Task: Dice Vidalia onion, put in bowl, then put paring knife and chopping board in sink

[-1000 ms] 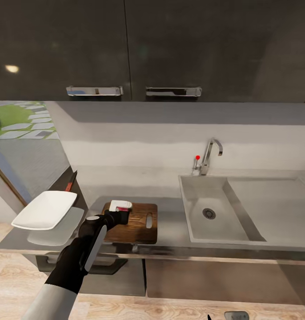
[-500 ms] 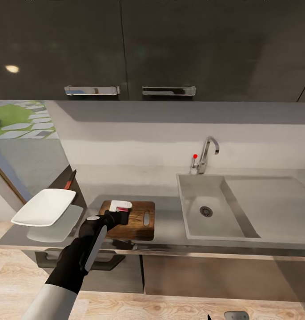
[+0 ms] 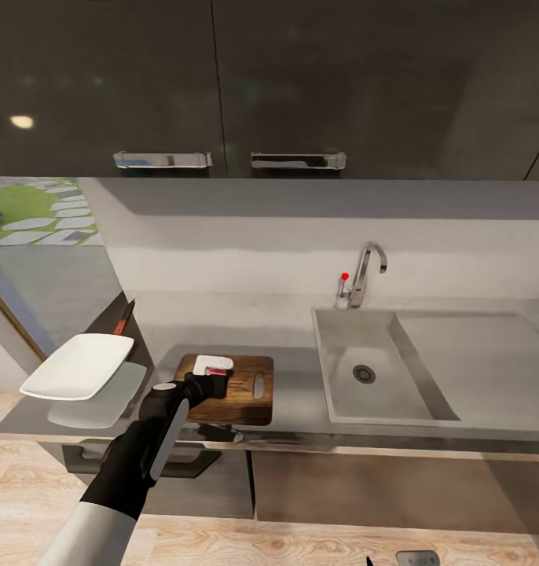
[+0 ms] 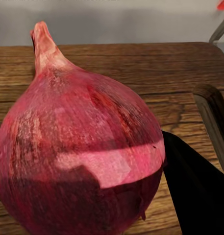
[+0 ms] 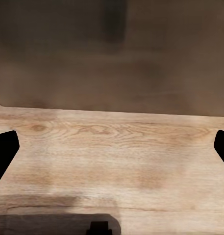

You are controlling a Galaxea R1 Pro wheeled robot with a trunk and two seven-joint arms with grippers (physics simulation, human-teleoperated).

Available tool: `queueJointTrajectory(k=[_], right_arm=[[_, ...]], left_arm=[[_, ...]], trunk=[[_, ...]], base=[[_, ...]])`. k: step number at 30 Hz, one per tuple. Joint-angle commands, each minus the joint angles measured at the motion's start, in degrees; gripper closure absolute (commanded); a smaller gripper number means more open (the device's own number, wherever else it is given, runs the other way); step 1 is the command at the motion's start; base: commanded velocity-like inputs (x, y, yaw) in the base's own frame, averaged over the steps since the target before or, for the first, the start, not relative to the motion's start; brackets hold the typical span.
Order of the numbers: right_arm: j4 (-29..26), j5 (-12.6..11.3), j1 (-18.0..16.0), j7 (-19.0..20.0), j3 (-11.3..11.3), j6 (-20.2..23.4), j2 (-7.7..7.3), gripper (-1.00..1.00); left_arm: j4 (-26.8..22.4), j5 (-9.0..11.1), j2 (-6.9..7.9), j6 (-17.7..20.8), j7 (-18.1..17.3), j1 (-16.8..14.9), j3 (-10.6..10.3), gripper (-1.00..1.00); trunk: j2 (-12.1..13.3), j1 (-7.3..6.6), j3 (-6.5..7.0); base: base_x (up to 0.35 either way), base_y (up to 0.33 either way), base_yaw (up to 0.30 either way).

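Over one chopping board [image 3: 242,389], one Vidalia onion [image 4: 80,156] gripped in the left claw [image 3: 213,369]; right claw [image 5: 112,147] spread wide.

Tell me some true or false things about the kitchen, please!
1. The Vidalia onion is over the chopping board. True.
2. The onion is lying in the sink. False: the basin holds nothing but its drain.
3. The bowl sits to the right of the sink. False: it is left of the board.
4. The left gripper is at the board. True.
5. The tap has a blue knob. False: the knob is red.
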Motion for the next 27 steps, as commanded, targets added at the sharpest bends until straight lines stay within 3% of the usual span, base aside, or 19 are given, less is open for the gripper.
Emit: queueJointTrajectory(k=[1,13,14,27], right_arm=[[0.0,0.5,-0.1,0.3,-0.5,-0.2,0.07,-1.00],[0.0,0.5,-0.1,0.2,-0.4,-0.2,0.16,-1.00],[0.0,0.5,-0.1,0.2,-0.5,-0.2,0.16,-1.00],[0.0,0.5,-0.1,0.2,-0.5,-0.2,0.15,-1.00]], left_arm=[[0.0,0.5,0.01,0.3,0.1,0.0,0.0,1.00],[-0.2,0.4,0.08,0.3,0.2,0.0,0.0,1.00],[-0.2,0.4,0.12,0.3,0.2,0.0,0.0,-1.00],[-0.2,0.4,0.17,0.2,0.2,0.0,0.1,-1.00]], trunk=[[-0.1,0.03,-0.11],[-0.1,0.03,-0.13],[-0.1,0.03,-0.15],[-0.1,0.03,-0.20]], base=[[0.000,0.000,0.000],[0.000,0.000,0.000],[0.000,0.000,0.000],[0.000,0.000,0.000]])
